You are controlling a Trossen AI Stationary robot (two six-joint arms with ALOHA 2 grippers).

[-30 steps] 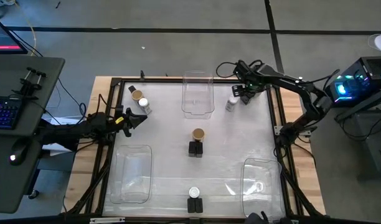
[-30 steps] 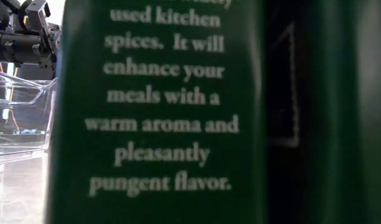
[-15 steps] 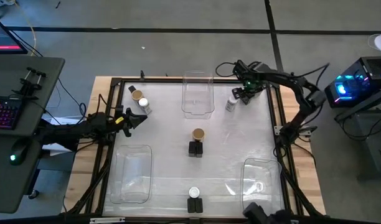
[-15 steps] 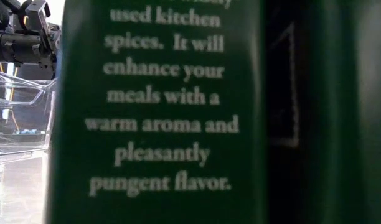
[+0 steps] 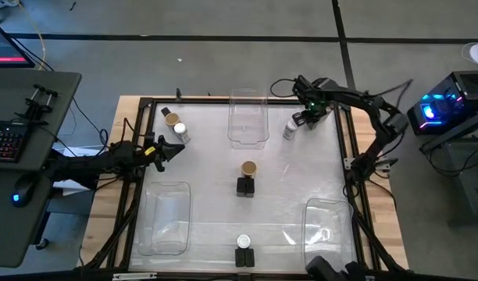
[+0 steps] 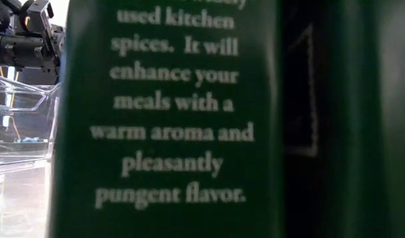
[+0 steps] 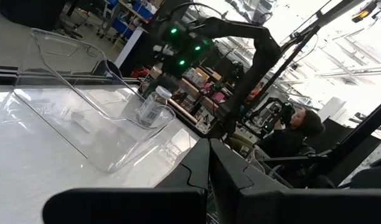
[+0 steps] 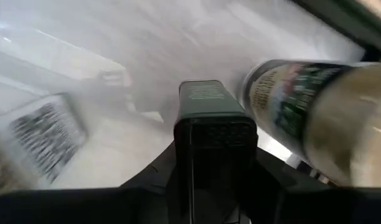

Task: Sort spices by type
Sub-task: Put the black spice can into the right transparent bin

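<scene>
Several spice containers stand on the white table. Far left are a tan-lidded jar (image 5: pixel 172 119) and a white-lidded jar (image 5: pixel 180 131). At the centre a tan-lidded jar (image 5: pixel 248 168) stands by a black box (image 5: pixel 245 186). At the near edge a white-lidded jar (image 5: pixel 243 241) stands by a black box (image 5: pixel 244 257). Another white-lidded jar (image 5: pixel 290 129) (image 7: pixel 153 107) stands upright far right. My right gripper (image 5: pixel 304 118) (image 8: pixel 209 118) is closed on a dark box just right of that jar (image 8: pixel 302 112). My left gripper (image 5: pixel 175 148) (image 7: pixel 209 165) waits shut at the left edge. My right gripper's fingers, closed on the box, come down slanting from the far right, close beside the upper side of the far-right white-lidded jar (image 8: pixel 259 93). I cannot tell whether a finger touches it. The jar stands on the table.
Three clear plastic bins lie on the table: far centre (image 5: pixel 248 117), near left (image 5: pixel 164 218), near right (image 5: pixel 326 226). A dark frame (image 5: pixel 137 156) runs round the table. The near black box (image 6: pixel 169 119) fills the low view. Something dark (image 5: pixel 325 269) shows at the near edge.
My right arm has drawn its elbow in toward the table's far right corner, and its gripper has shifted slightly toward the right edge, staying beside the white-lidded jar. The jar has kept its place.
</scene>
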